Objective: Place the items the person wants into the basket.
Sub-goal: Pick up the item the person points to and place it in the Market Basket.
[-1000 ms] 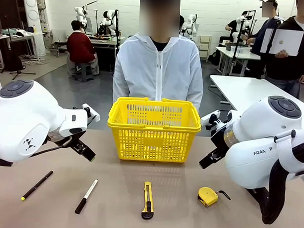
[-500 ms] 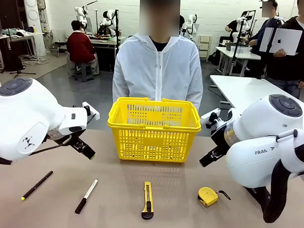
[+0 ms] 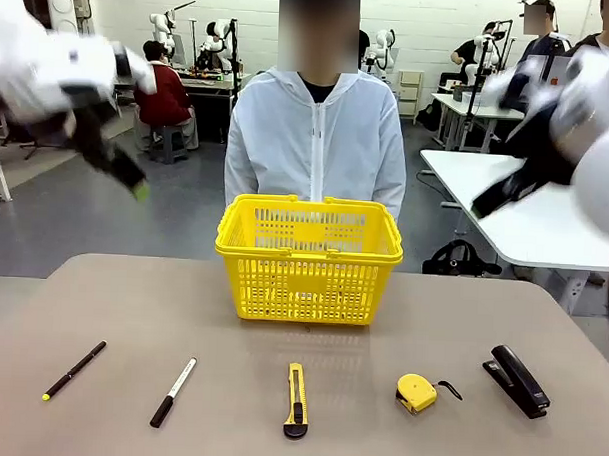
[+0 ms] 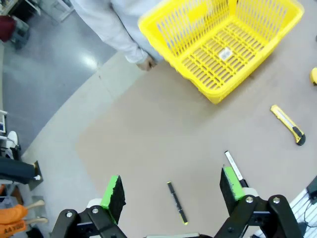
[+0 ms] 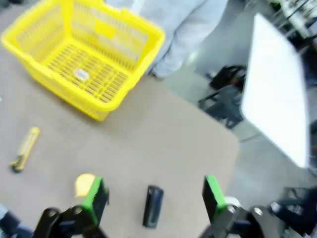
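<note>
Tan table (image 3: 381,336), tools lying loose.
Near edge: slim yellow-and-black utility knife (image 3: 295,400) centre, small rounded yellow tape measure (image 3: 417,393) to its right. Farther, bright yellow lattice plastic basket (image 3: 307,288), person in white hooded jacket (image 3: 318,138) behind. Left gripper (image 4: 172,186) and right gripper (image 5: 154,194) high above, fingers spread wide, holding nothing.

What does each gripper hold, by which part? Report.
Nothing is held. The left gripper and right gripper are open and empty; utility knife and tape measure lie on the table.
</note>
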